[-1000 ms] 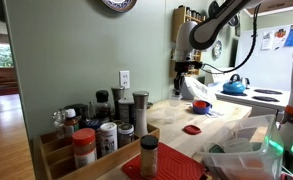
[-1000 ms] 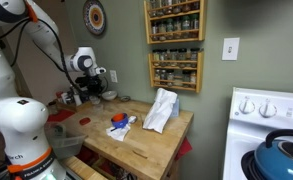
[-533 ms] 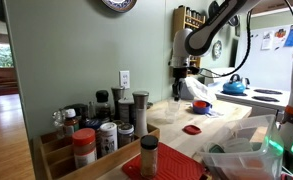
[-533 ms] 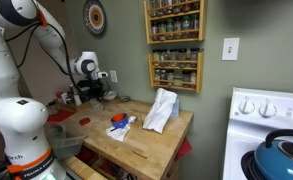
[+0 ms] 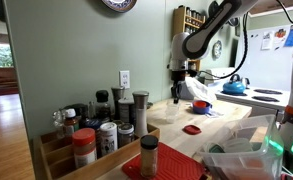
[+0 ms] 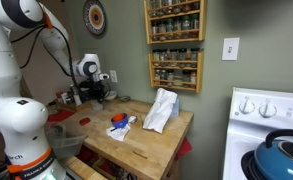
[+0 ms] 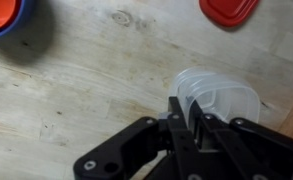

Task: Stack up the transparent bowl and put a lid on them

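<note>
My gripper (image 7: 191, 118) is shut on the rim of a transparent bowl (image 7: 224, 98) and holds it above the wooden table (image 7: 86, 80). The small red lid (image 7: 229, 10) lies flat on the table in front of the bowl, apart from it. In both exterior views the gripper (image 5: 176, 90) (image 6: 94, 94) hangs over the table's wall side, and the red lid (image 5: 192, 129) lies nearer the table's middle. I cannot make out a second transparent bowl.
A blue bowl (image 7: 1, 14) sits at the wrist view's corner. A white bag (image 6: 161, 108) and blue and red items (image 6: 118, 122) lie on the table. Spice bottles (image 5: 96, 128) and a red mat with a bottle (image 5: 151, 160) stand near. A blue kettle (image 5: 234, 86) sits on the stove.
The arm has lowered slightly, still holding the transparent bowl. The lid has not moved.
</note>
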Controlling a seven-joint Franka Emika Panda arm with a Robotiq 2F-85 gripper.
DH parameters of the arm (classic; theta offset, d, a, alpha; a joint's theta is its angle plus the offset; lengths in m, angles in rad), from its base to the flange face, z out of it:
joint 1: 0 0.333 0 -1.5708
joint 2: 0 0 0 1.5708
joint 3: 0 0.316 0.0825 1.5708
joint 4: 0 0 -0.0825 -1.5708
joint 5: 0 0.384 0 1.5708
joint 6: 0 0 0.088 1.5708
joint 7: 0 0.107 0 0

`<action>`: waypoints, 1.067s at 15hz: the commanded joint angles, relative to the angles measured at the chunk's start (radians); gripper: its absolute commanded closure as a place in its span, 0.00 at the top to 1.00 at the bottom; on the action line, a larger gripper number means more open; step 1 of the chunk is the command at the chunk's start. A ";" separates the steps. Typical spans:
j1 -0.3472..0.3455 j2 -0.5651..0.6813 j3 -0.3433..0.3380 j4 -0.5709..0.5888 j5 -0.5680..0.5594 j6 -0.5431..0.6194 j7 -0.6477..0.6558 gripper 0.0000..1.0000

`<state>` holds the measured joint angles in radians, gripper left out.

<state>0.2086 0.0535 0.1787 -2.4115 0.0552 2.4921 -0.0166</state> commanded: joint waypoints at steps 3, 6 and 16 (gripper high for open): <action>-0.028 0.051 -0.034 0.001 -0.090 0.039 0.135 0.03; -0.044 0.056 -0.068 -0.001 -0.145 0.060 0.229 0.03; -0.062 -0.008 -0.109 -0.018 -0.179 0.062 0.440 0.50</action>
<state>0.1484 0.0948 0.0645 -2.4083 -0.1329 2.5636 0.3929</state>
